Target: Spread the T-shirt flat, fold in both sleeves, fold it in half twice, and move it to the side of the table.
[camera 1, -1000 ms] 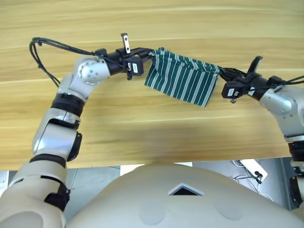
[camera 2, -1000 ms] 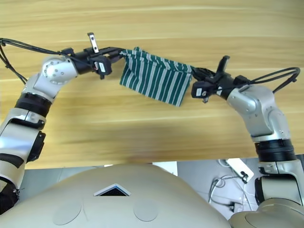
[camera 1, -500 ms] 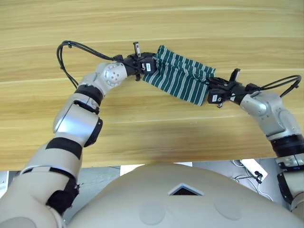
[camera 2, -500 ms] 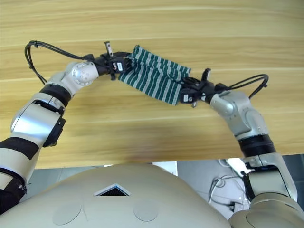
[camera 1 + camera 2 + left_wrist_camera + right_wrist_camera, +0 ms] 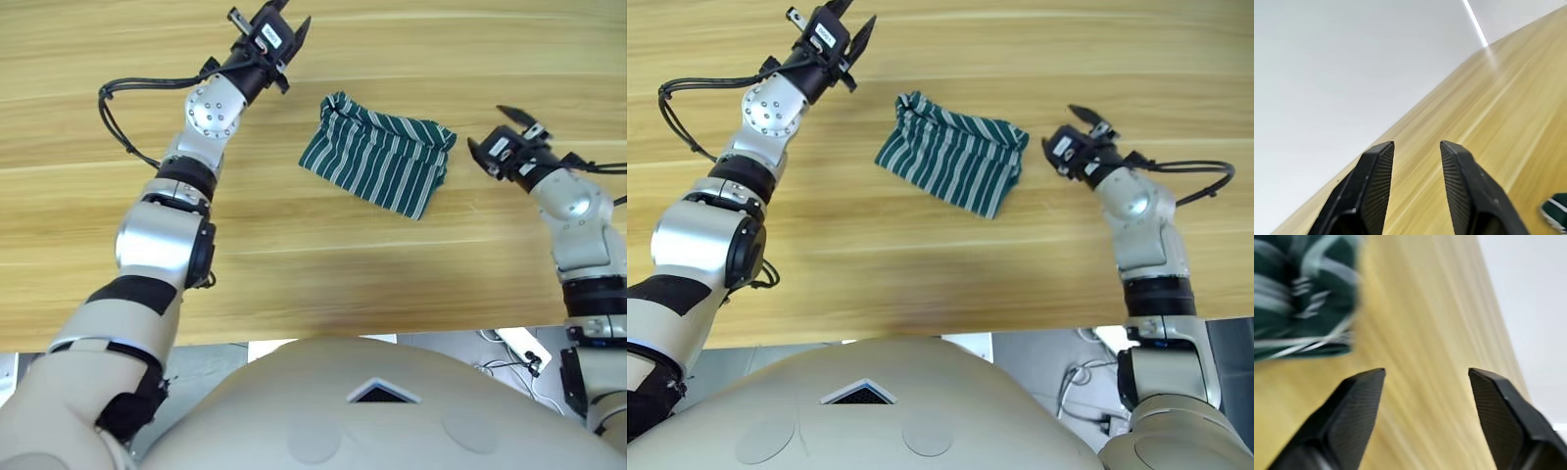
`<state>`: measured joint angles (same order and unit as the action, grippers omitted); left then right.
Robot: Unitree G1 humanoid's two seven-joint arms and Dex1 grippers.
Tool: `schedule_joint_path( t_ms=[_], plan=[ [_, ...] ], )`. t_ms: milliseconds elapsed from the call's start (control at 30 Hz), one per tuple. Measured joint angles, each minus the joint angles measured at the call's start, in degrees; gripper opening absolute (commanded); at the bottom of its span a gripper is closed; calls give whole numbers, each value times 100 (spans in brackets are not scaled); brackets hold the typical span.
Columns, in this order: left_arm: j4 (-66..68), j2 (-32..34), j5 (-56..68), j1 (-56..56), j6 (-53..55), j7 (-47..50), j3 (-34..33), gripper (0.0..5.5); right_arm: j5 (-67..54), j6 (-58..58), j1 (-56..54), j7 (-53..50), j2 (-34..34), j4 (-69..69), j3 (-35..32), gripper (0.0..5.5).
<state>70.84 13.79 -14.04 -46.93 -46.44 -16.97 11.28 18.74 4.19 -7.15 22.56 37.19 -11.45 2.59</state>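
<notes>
Our left gripper (image 5: 1417, 147) and right gripper (image 5: 1425, 374) gape empty, clear of the folded shirt (image 5: 377, 164). We risk unfolding it if a grip catches only its top layer.

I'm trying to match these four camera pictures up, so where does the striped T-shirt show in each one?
Left eye view: the T-shirt lies folded mid-table, just right of the picture's centre.
Right eye view: the same bundle, near the centre.
Left wrist view: a small green corner at the picture's edge.
Right wrist view: green stripes in one corner.
Shared landmark: the wooden table under it.
</notes>
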Motion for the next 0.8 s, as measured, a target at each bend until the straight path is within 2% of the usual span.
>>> schedule_joint_path(
  t_ms=[133, 233, 300, 533, 700, 800],
  plan=[
    [-204, 510, -792, 578, -388, -223, 651, 175, -219, -69, -218, -88, -243, 53, -84, 459],
    [-403, 1038, -981, 1032, -591, -1008, 979, 175, -410, -105, -527, -199, -449, 254, -134, 516],
    [-587, 1195, -1227, 1110, -572, -990, 1149, 175, -412, -114, -795, -269, -544, 342, -131, 534],
    [-782, 1174, -2046, 827, -73, -83, 1586, 175, -153, -120, -1070, -272, -1011, 439, 571, 534],
    [-974, 1063, -2024, 735, -106, 58, 1626, 175, 183, -24, -1360, -338, -1377, 140, 1100, 534],
    [-1236, 1098, -1803, 737, -269, -20, 1501, 175, 272, -12, -1364, -384, -1423, 9, 1157, 534]
  ],
)
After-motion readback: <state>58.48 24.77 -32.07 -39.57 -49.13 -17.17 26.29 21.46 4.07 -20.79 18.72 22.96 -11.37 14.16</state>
